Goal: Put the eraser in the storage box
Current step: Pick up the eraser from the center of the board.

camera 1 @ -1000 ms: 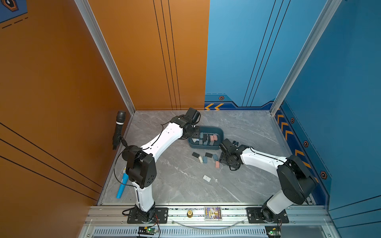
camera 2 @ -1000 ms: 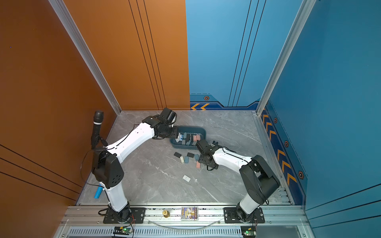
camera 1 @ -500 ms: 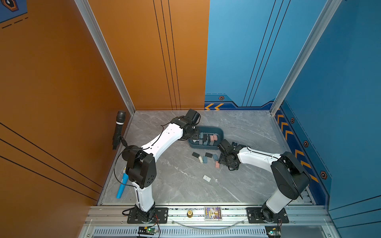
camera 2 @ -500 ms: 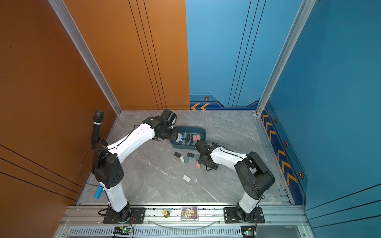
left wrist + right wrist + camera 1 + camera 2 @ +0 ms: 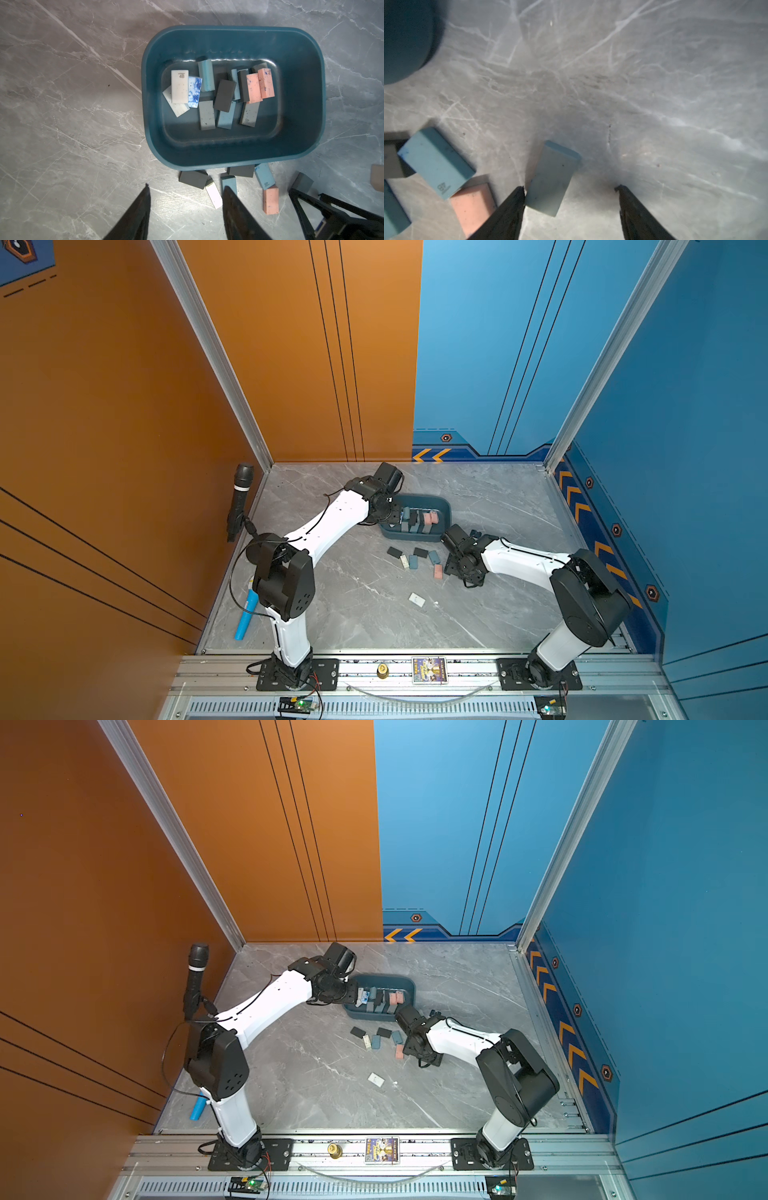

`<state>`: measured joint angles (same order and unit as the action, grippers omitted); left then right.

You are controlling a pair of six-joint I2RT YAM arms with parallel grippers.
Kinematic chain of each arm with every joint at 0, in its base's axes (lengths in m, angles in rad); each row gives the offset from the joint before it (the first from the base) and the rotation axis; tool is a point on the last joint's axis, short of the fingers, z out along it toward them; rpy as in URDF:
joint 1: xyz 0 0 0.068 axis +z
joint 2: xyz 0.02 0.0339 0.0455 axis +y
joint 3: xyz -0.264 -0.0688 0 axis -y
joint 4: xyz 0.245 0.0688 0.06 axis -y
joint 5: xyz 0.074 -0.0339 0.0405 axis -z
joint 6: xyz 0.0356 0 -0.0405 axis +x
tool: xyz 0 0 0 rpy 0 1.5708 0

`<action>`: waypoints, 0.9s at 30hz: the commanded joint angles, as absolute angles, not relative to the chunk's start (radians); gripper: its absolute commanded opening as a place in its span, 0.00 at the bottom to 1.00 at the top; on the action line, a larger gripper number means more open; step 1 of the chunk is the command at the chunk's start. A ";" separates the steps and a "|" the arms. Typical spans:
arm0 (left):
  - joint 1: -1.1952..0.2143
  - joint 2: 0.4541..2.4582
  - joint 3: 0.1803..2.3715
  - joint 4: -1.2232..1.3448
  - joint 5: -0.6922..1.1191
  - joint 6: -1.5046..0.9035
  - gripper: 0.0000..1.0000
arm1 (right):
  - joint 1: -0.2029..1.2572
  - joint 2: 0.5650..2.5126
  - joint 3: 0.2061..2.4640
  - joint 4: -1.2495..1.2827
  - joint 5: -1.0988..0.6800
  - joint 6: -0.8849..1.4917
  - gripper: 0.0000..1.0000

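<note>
The storage box (image 5: 441, 506) (image 5: 405, 986) (image 5: 228, 33), a teal tub, holds several erasers. More erasers lie loose on the table in front of it. My right gripper (image 5: 569, 187) (image 5: 453, 570) is low over the table and open. A light blue eraser (image 5: 552, 178) lies between its jaws, touching one finger (image 5: 517, 199) and well clear of the other. A pink eraser (image 5: 473, 204) (image 5: 437, 571) and a blue one (image 5: 436, 160) lie just beside it. My left gripper (image 5: 187, 186) (image 5: 397, 514) hovers open and empty by the box's left end.
A lone white eraser (image 5: 417, 599) lies nearer the front edge. A blue marker (image 5: 245, 616) lies by the left arm's base. A black microphone (image 5: 240, 497) stands at the left wall. Walls close in the table on three sides.
The right arm has shifted slightly toward the loose erasers and its jaws have narrowed a little. The left arm has lowered slightly over the box.
</note>
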<state>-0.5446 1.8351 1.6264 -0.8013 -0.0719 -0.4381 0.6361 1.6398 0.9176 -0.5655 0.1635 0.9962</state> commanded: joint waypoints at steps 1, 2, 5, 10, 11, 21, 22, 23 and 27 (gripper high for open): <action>-0.547 1.793 1.611 -0.812 -0.100 -0.449 0.56 | 0.639 1.612 0.897 -0.618 0.207 1.009 0.68; -0.548 1.794 1.609 -0.812 -0.100 -0.448 0.55 | 0.640 1.609 0.896 -0.618 0.208 1.008 0.67; -0.547 1.792 1.608 -0.812 -0.104 -0.451 0.55 | 0.634 1.609 0.898 -0.618 0.211 1.002 0.62; -0.548 1.790 1.602 -0.811 -0.104 -0.452 0.53 | 0.618 1.619 0.904 -0.605 0.204 0.977 0.57; -0.548 1.789 1.600 -0.812 -0.104 -0.452 0.53 | 0.616 1.618 0.904 -0.599 0.201 0.969 0.55; -0.547 1.778 1.580 -0.813 -0.110 -0.458 0.51 | 0.584 1.622 0.901 -0.542 0.157 0.913 0.49; -0.548 1.776 1.579 -0.812 -0.110 -0.458 0.51 | 0.583 1.626 0.902 -0.539 0.154 0.910 0.49; -0.548 1.775 1.576 -0.812 -0.112 -0.458 0.51 | 0.581 1.629 0.900 -0.536 0.150 0.906 0.49; -0.548 1.770 1.571 -0.812 -0.114 -0.460 0.50 | 0.574 1.643 0.902 -0.522 0.133 0.893 0.47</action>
<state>-0.5446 1.8015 1.5871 -0.8013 -0.0902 -0.4458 0.5816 1.6325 0.9092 -0.5358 0.1535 0.9207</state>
